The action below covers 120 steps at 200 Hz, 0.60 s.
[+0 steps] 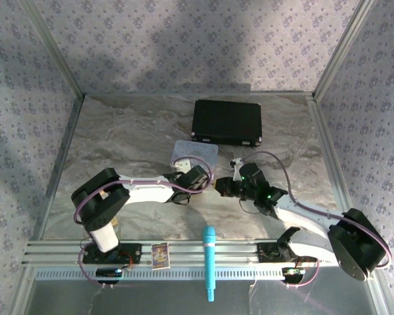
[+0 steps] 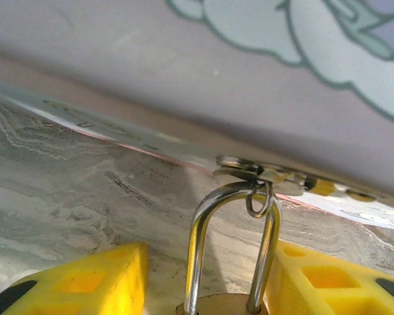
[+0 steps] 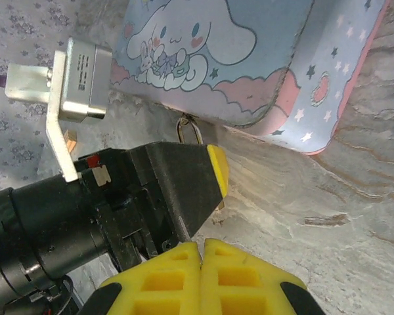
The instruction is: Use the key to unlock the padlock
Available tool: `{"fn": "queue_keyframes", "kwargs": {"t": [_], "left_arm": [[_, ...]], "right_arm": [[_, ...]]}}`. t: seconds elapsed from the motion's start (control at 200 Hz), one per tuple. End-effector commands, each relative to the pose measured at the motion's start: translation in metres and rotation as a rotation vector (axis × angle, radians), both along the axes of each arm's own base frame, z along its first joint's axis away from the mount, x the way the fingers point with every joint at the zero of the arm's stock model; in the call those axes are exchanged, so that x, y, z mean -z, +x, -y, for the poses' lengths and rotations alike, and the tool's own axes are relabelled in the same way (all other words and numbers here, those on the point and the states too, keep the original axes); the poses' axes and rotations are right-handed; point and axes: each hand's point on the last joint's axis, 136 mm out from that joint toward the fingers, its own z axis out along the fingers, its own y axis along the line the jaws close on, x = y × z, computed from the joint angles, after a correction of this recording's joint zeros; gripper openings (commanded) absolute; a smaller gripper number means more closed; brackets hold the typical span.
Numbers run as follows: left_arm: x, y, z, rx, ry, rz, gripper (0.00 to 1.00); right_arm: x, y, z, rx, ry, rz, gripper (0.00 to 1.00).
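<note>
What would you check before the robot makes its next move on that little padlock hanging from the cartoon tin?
1. The padlock is hooked through the latch on the tin: ok.
2. The left gripper straddles the padlock: ok.
3. The left gripper is clamped on it: not ok, a gap shows on one side.
4. The right gripper is shut: ok.
5. The right gripper holds the key: cannot tell.
6. The keyhole faces the right gripper: cannot tell, it is hidden.
</note>
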Motion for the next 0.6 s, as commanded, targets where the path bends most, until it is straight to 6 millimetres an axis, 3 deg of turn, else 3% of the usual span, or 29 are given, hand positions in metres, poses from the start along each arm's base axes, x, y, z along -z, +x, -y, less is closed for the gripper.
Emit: {"fn": "queue_keyframes", "kwargs": {"t": [0.0,0.33,0.43,0.595], "left_arm": [[0.001,0.000,0.007,0.020,-0.022,-0.019,0.42],[0.007,-0.004,0.011,0.026,0.048,-0.106,0.30],[0.008,-0.008,0.012,0.032,0.074,-0.136,0.29],[0.002,-0.013,0.015,0.016,0.049,-0.172,0.18]], "right_arm": [[-0.015,0.009,-0.005,0.028,0.040,0.037,0.00],[0.014,0.003,0.010,0.083,-0.003,0.003,0.00],[0.018,0.001,0.012,0.090,-0.010,-0.001,0.00],[0.023,0.001,0.015,0.110,-0.002,0.012,0.00]]}}
